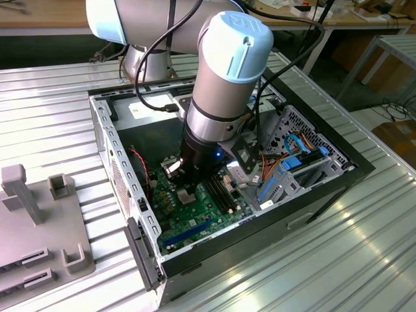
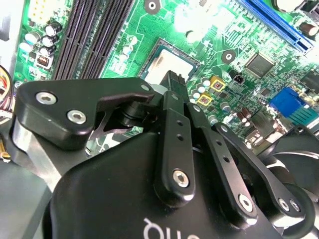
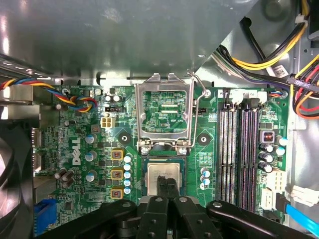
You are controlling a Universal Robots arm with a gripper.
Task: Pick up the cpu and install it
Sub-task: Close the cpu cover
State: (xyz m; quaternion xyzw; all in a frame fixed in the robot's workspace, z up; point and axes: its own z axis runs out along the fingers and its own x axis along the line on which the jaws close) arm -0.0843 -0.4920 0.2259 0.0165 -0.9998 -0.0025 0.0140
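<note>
Well, going from the exterior view's left: a grey plastic fixture (image 1: 39,221) sits on the ribbed metal counter (image 1: 364,260), outside the open computer case (image 1: 120,169) and well apart from the socket. The case lies on its side with the green motherboard (image 1: 195,221) on its floor. The arm (image 1: 227,71) reaches down into it, and the hand (image 1: 185,192) is low over the board, partly covering the socket from this angle. Farther to the exterior view's right of the socket hangs a tangle of blue and orange cables (image 1: 292,162).

The first wrist view looks down on what the arm partly covers. The cpu (image 3: 153,178) lies flat in the socket, silver top up. The hinged metal frame (image 3: 164,112) stands open at the socket's edge, and the board shows through its window. The hand (image 3: 167,180) is over the cpu with its fingers (image 3: 162,189) pressed together, no gap between them and nothing held. Whether the tips touch the cpu's top I cannot tell. Black memory slots (image 3: 239,159) run just beside the socket, and three yellow-edged components (image 3: 117,173) stand on its other side.

The second wrist view, from behind the hand (image 2: 177,82), shows the cpu (image 2: 160,59) just past the closed tips and a long blue slot (image 2: 274,22) well apart from the socket.
</note>
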